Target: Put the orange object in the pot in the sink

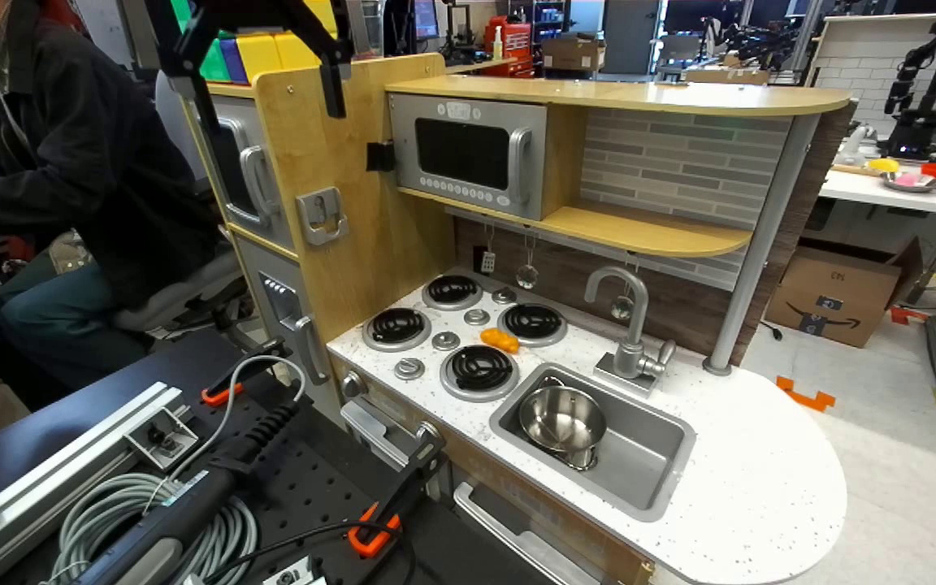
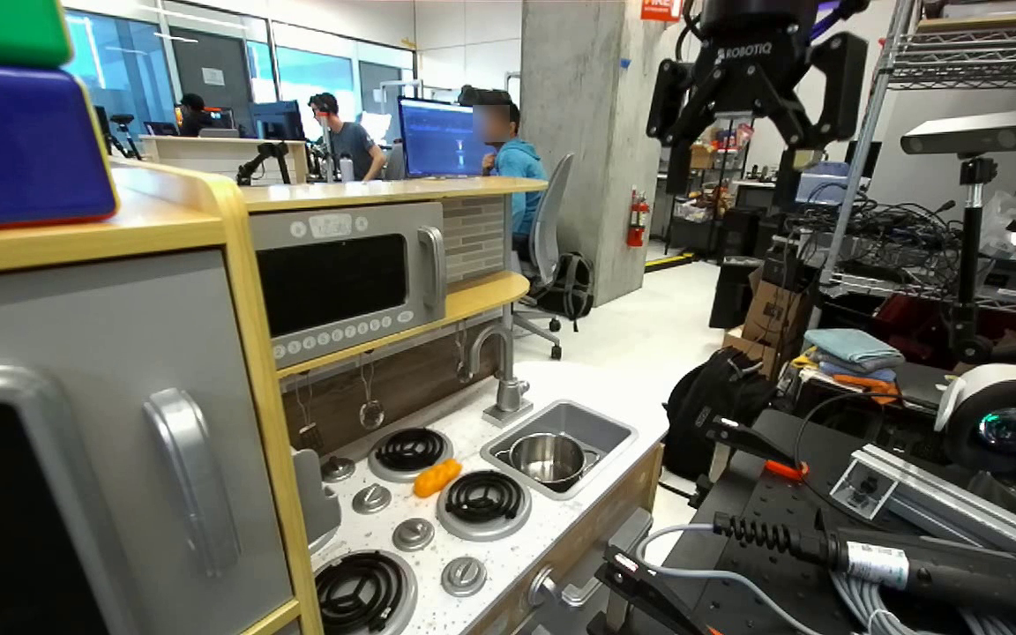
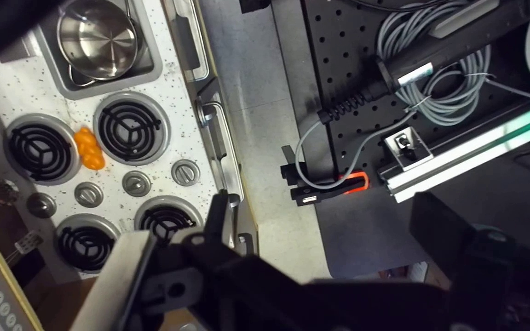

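Note:
The orange object (image 1: 500, 340) (image 2: 437, 477) is a small lumpy piece lying on the white countertop between two black stove burners. It also shows in the wrist view (image 3: 89, 149). The shiny silver pot (image 1: 563, 418) (image 2: 548, 459) stands upright in the silver sink (image 1: 653, 443) (image 2: 601, 432), at the end nearer the burners. The wrist view shows the pot (image 3: 97, 39) from above, and its visible inside is bare. My gripper (image 1: 273, 120) (image 2: 731, 198) is open with nothing between its fingers. It hangs high above, away from the countertop; its spread fingers show in the wrist view (image 3: 322, 196).
A curved faucet (image 1: 630, 313) stands behind the sink. A microwave (image 1: 468, 154) and wooden shelf (image 1: 647, 227) overhang the counter's back. A tall wooden cabinet (image 1: 354, 203) bounds the burner end. A black table (image 1: 314, 479) with cables and clamps (image 1: 374, 528) faces the kitchen's front.

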